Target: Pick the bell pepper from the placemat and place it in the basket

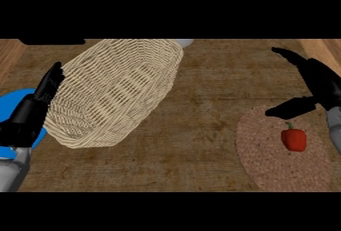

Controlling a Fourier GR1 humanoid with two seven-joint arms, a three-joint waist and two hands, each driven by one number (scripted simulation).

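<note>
Bell pepper [293, 139] lies on the round woven placemat [266, 155] at the right of the counter [200, 135], well apart from the basket [113, 90] at the left. Step in hand: approach. The right hand [325, 90] is near the pepper on its far side, fingers released, thumb spread, holding nothing. The next move calls for lowering over the pepper and closing round it (stem points away). The left hand [30, 118] rests open beside the basket, over a blue plate [16, 101]. Counter surface: dark, worn wood.
</note>
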